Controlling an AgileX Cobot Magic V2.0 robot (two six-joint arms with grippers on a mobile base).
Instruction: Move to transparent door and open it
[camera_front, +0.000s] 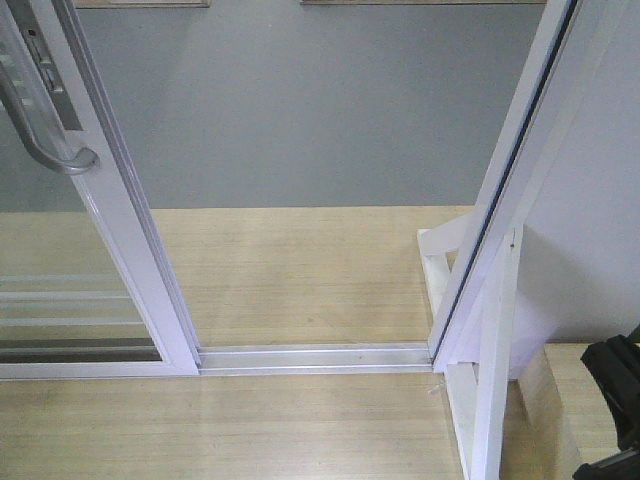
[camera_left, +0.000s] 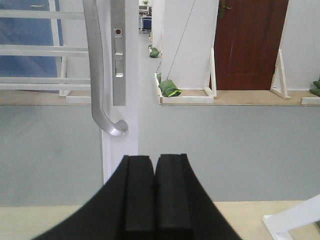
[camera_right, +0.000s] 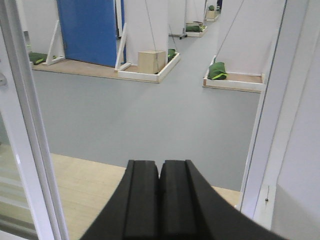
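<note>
Your door (camera_front: 120, 250) stands slid well left of the frame post (camera_front: 500, 200), doorway open, with both the left gripper (camera_left: 154, 172) and right gripper (camera_right: 160, 175) pinched closed and empty, so opening looks nearly complete.

Transparent door (camera_front: 70, 280) at left of front view: clear glass panel in glossy white frame, upright in the floor track, slid aside with the doorway beside it open. Curved silver-grey handle (camera_left: 97, 75) on its frame stile; thin white horizontal bars (camera_front: 60, 300) cross the lower glass.
</note>
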